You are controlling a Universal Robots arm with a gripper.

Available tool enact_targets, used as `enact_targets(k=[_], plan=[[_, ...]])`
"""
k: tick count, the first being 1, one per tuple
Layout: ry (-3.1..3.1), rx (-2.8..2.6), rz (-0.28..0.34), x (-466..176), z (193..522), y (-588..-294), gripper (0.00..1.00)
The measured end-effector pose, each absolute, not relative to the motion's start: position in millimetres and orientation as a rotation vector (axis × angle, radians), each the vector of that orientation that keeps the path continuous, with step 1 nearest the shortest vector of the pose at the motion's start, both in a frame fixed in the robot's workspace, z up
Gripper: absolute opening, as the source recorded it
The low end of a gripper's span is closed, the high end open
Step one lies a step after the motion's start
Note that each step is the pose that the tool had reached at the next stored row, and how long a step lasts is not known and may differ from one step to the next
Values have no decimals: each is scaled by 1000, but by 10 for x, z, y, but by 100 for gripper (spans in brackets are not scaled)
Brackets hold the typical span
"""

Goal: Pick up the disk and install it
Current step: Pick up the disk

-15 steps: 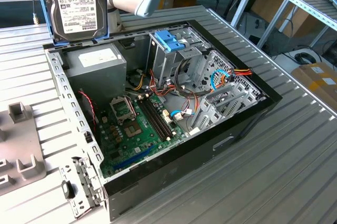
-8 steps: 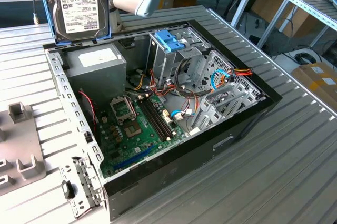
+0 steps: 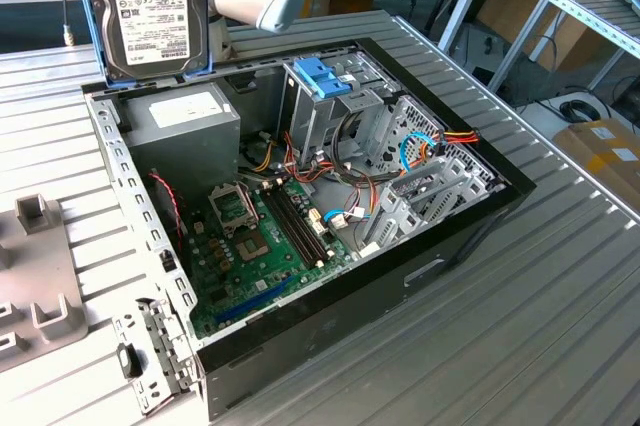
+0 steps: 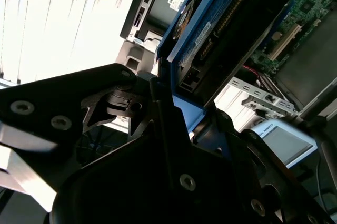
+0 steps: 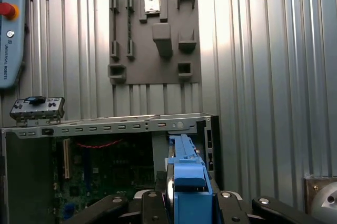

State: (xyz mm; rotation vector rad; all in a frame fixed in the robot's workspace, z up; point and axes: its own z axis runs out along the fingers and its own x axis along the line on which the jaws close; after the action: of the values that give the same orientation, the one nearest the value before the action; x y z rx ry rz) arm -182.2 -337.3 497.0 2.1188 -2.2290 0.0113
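In the exterior view, going from nine o'clock across, a grey fixture plate (image 3: 35,286) lies on the ribbed table (image 3: 560,296), then the open computer case (image 3: 350,306) with its green motherboard (image 3: 255,246), the power-supply box (image 3: 185,121) at its eleven o'clock corner and the blue-handled cage (image 3: 322,81) at twelve. I hold the disk (image 3: 150,11) upright in the air just above that eleven o'clock corner, white label facing the camera. My gripper (image 5: 187,203) is clamped on its blue-framed edges, a black finger (image 5: 145,204) on each side in the first wrist view.

Computer case (image 3: 497,189) on table (image 3: 520,326), disk (image 3: 150,11) above its edge
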Motion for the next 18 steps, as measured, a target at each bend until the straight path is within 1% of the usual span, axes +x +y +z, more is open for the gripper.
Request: enact_targets(k=[18], plan=[[-2228, 2118, 13, -1822, 4970, -3425, 37]])
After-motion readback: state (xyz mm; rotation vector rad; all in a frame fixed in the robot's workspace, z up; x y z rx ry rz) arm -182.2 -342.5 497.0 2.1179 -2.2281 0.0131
